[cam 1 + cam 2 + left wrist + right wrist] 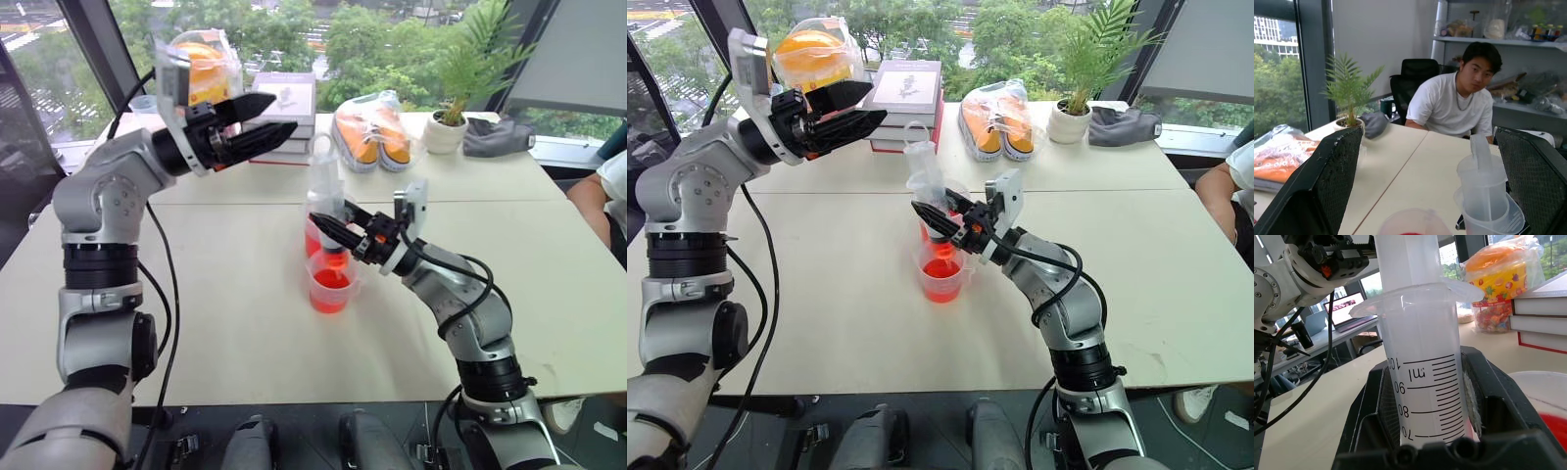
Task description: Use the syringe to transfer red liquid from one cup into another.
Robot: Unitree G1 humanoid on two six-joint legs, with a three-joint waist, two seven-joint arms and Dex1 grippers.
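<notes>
The syringe (323, 196) stands upright over two clear cups holding red liquid (330, 291) at the table's middle. My right gripper (333, 233) is shut on its barrel (1422, 372), near the printed scale. The syringe's tip reaches down into the front cup (331, 284), which has a pouring lip and looks the wider of the two. The narrower cup (313, 238) stands right behind it, partly hidden by the fingers. My left gripper (284, 113) hangs open and empty, up and to the left of the syringe, with fingers (1337, 171) pointing toward it.
At the table's far side are a stack of books (289, 108), an orange-lidded jar in a bag (201, 69), a bag of orange shoes (372, 132), a potted plant (451, 122) and a grey cloth (495, 137). A person (1459, 103) sits at the right end.
</notes>
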